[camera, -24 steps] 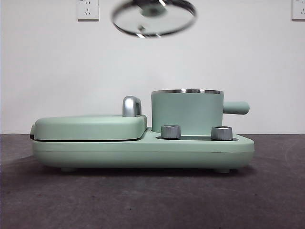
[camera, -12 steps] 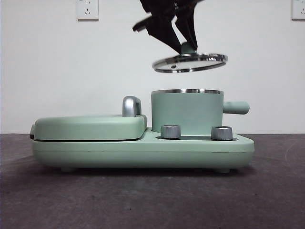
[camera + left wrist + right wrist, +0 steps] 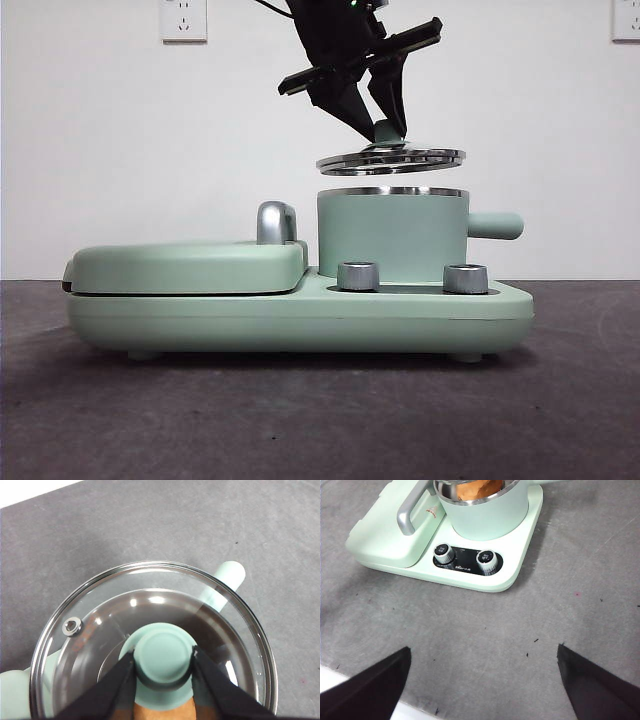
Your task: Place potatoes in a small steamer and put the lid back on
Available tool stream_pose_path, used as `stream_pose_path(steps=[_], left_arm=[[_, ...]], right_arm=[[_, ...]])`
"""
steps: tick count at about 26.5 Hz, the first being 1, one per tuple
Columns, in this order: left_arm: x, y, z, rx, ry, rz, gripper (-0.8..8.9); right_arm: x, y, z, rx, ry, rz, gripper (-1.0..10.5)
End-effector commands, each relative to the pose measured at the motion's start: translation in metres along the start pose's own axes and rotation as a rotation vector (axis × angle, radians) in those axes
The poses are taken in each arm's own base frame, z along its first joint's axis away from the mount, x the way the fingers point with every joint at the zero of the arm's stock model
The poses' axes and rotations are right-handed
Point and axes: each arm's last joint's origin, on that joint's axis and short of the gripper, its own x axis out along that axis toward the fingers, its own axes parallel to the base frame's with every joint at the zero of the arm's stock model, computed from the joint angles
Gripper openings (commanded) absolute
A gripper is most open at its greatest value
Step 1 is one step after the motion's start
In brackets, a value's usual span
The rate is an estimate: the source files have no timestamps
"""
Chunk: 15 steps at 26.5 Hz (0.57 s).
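The left claw [image 3: 383, 112] is clenched on the knob of the lid [image 3: 391, 160], holding it level just above the small steamer [image 3: 392, 235], apart from its rim. The potato [image 3: 472, 489] lies inside. The right claw [image 3: 482, 680] hangs spread wide over the counter [image 3: 470, 645].

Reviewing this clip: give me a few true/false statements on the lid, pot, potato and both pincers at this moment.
1. The left pincer grips the lid by its knob. True.
2. The lid already sits on the pot. False: it hangs just above the rim, with a gap visible.
3. The potato is inside the pot. True.
4. The right pincer holds the potato. False: it is open and empty, hanging over the table.
5. The griddle cover is raised. False: it lies flat.
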Motion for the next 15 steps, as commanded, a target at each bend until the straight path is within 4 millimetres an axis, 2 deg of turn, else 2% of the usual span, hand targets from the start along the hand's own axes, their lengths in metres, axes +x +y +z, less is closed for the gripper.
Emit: stream_pose_path(steps=[1, 8, 15], left_arm=[[0.004, -0.001, 0.005, -0.006, -0.032, -0.004, 0.17], [0.018, -0.001, -0.002, 0.0, -0.001, 0.0, 0.17], [0.019, -0.001, -0.004, 0.014, 0.016, 0.001, 0.17]], right_arm=[[-0.001, 0.001, 0.002, -0.003, -0.015, 0.013, 4.7], [-0.001, 0.001, 0.002, -0.002, -0.015, 0.013, 4.7], [-0.001, 0.001, 0.002, 0.009, -0.015, 0.012, 4.7]])
